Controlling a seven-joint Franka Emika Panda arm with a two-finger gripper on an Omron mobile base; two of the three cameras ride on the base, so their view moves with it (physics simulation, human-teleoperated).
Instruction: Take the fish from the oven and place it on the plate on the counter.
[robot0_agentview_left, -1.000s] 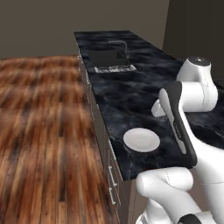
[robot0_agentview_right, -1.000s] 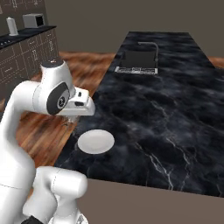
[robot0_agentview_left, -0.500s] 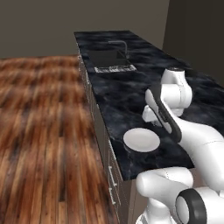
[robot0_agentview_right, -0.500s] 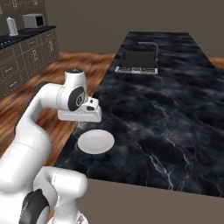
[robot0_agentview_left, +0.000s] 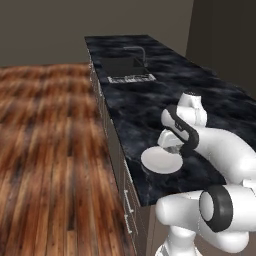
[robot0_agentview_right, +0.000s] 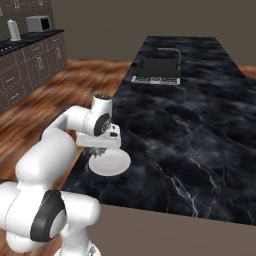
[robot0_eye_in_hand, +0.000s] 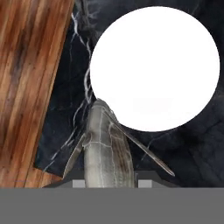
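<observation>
Over the near end of the counter (robot0_agentview_left: 150, 105) the white arm folds back on itself, its elbow high and its wrist turned down, so the gripper (robot0_agentview_left: 171, 148) hangs just beyond the plate (robot0_agentview_left: 161, 160). From the right base camera the same gripper (robot0_agentview_right: 100, 152) sits at the far-left edge of the plate (robot0_agentview_right: 111, 163), close to the counter (robot0_agentview_right: 190, 125) edge by the wooden floor (robot0_agentview_right: 60, 95).

Looking along the hand, the fish (robot0_eye_in_hand: 107, 148) rises from between the 2 finger tips, clamped there, its grey body pointing at the plate (robot0_eye_in_hand: 155, 68) with its nose just overlapping the white rim. Its tail end is cut off at the bottom, and the finger tips themselves show on either side of it.

From both base cameras the fish is too small and too tucked under the hand to pick out. Further along the counter lies the sink (robot0_agentview_left: 125, 67) with its faucet (robot0_agentview_right: 172, 52).
</observation>
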